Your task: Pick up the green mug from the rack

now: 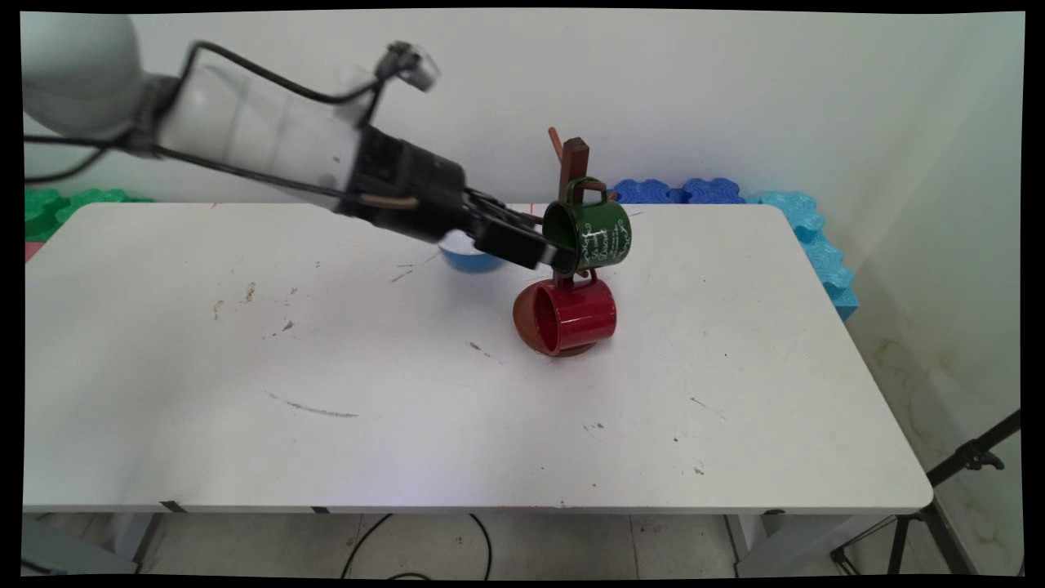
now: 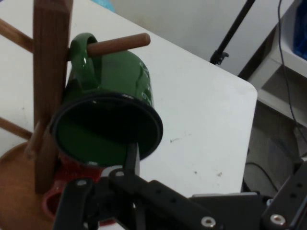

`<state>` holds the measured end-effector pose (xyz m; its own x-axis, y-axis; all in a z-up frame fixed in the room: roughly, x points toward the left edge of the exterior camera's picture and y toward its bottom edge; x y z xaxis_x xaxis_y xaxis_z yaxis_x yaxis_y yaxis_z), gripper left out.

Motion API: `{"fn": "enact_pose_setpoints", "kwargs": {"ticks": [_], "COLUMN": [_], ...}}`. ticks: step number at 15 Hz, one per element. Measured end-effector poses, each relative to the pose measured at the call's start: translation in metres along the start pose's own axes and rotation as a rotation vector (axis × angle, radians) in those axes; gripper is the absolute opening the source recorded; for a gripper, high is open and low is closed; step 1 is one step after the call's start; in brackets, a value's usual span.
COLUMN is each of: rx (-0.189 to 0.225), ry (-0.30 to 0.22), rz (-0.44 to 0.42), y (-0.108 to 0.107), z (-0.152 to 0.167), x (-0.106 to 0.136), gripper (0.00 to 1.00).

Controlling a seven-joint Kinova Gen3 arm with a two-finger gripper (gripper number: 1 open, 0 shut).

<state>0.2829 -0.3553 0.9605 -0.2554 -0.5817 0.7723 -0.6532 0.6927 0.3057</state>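
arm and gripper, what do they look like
The arm is glossy white with rounded links and ends in a black wrist section. Thin black cables run along it, and a small grey camera sits on top. The gripper is black, with bolted linkage bars and two flat fingers.

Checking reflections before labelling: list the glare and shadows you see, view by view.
Main view: soft, even light; a faint shadow on the table under the red mug. Hand view: bright glints on the green mug at its handle and rim; its inside is dark.
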Motion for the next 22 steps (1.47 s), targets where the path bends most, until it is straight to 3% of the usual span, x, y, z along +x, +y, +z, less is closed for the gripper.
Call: {"fn": "enact_pose_setpoints", "kwargs": {"ticks": [9, 15, 16, 22], "rx": [0.050, 0.044, 0.044, 0.050], "ry": [0.039, 0.083, 0.090, 0.116], "rz": [-0.031, -0.047, -0.048, -0.049], "y": [0.001, 0.003, 0.004, 0.003], "z": [0.065, 0.084, 0.085, 0.089], "x": [-0.010, -0.013, -0.014, -0.018], "gripper": [1.00, 1.00, 0.00, 0.00]}}
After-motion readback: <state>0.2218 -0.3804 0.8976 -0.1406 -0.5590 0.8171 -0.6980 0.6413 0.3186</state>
